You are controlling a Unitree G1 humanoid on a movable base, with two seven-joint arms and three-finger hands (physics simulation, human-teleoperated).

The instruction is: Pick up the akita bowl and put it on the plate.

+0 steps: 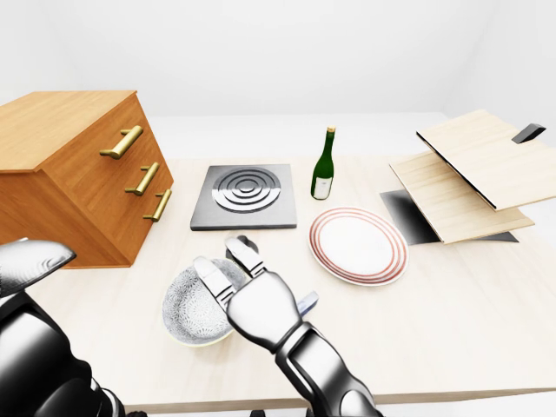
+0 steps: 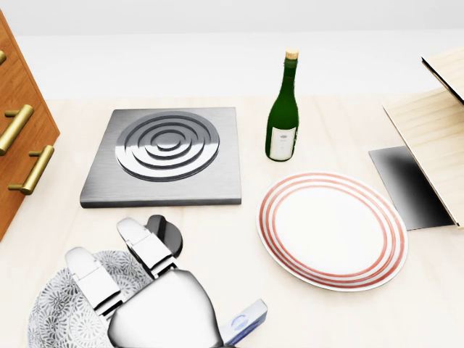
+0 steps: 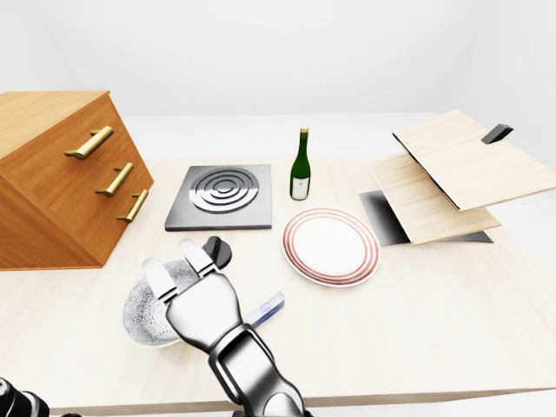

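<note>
Right robot hand point(image 2: 158, 303): fingers point(image 2: 147, 245) spread and straight, holding nothing. In the head view it hangs over the right side of the bowl point(image 2: 51, 306). Whether it touches the rim cannot be told.

Left robot hand point(image 1: 31, 263): only a silver shell shows at the left edge of the left-eye view. Fingers hidden, state cannot be told.

Bowl: patterned grey and white, upright on the counter point(image 2: 217, 232), at the lower left of the head view, well apart from the plate point(image 2: 332, 230).

Just right of the fingertips sits a black knob point(image 2: 169, 230). A small white and blue box point(image 2: 243, 322) lies just right of the robot hand.

Plate: white with red rings, flat on the counter, right of centre, nothing on it.

Above the knob is a grey hotplate point(image 2: 167, 152) with round rings. A green bottle point(image 2: 283, 116) stands upright between hotplate and plate, near the plate's top edge.

Far left is a wooden drawer cabinet point(image 1: 78, 174) with brass handles. Far right are tilted wooden boards point(image 1: 469, 174).
</note>
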